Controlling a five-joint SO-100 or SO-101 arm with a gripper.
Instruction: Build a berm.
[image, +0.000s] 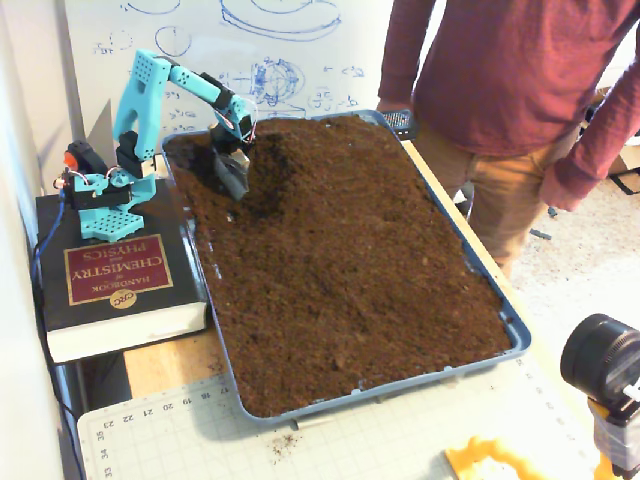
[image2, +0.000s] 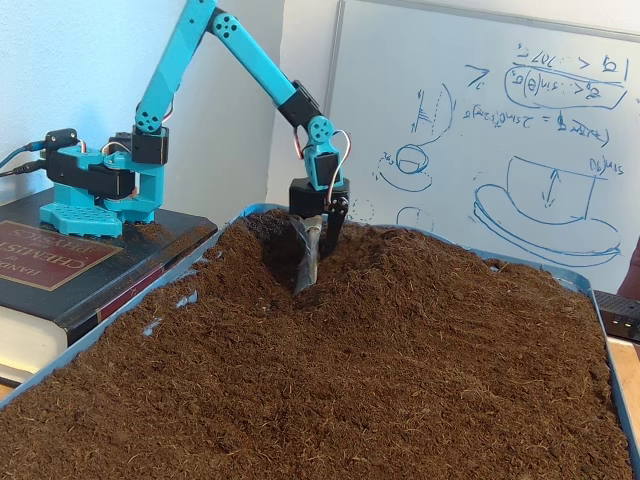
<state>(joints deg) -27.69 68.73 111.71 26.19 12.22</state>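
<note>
Fixed views: berm barely begun

Both fixed views showed the claw (image2: 312, 262) dug into soil at the tray's (image: 515, 335) far corner, its blade buried; whether the jaws were wide or narrow could not be told. Just beside it rose a low berm (image2: 400, 262), short and rough. Most soil lay flat, so nearly all shaping remained.

hand (image2: 308, 280) tips buried, person (image: 500, 90) headless
</note>
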